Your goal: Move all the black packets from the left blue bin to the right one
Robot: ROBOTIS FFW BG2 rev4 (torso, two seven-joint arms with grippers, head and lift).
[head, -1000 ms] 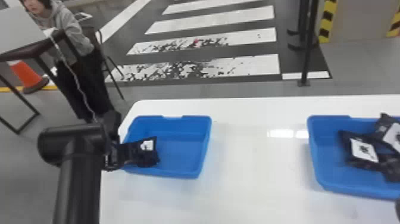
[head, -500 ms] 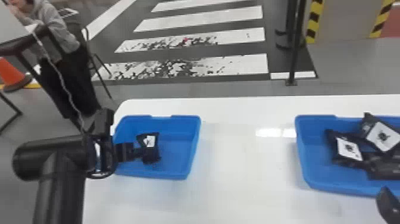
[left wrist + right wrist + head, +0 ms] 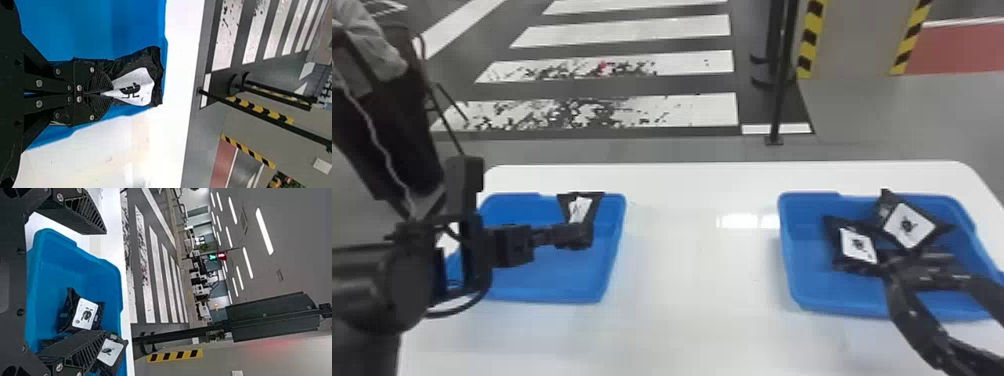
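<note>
Gripping a rumpled black packet (image 3: 580, 206), left hand (image 3: 578, 235) is bunching its white bird-marked label (image 3: 137, 87); right hand (image 3: 907, 280) is gaping empty.

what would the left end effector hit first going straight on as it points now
Past the black packet it grips, the left end effector would probably meet the left blue bin's wall near the far right corner; depth is unclear.
</note>
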